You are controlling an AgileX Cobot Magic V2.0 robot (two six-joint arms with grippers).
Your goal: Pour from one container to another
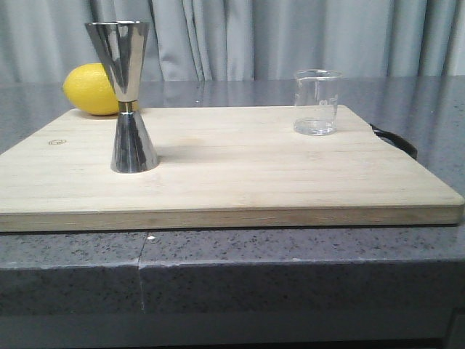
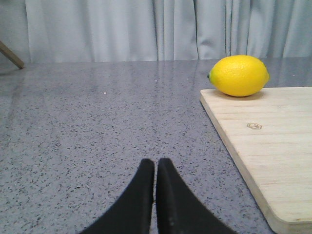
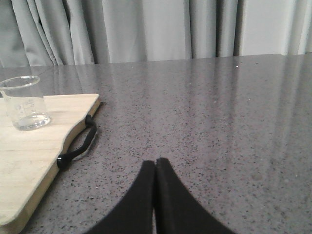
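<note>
Plainly, both grippers' fingers [image 2: 156,195] [image 3: 155,195] are clenched and empty; the tall jigger [image 1: 125,98] could topple if the beaker [image 1: 317,102] bumps it.

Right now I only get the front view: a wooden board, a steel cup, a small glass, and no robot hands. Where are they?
Observer: The left fingers are shut, out by the bare counter beside the board's lemon end.
Operator: And the other hand?
Observer: The right fingers are shut too, past the board's end where the beaker stands.
Operator: What's the black thing there?
Observer: A black strap handle on the board's edge.
</note>
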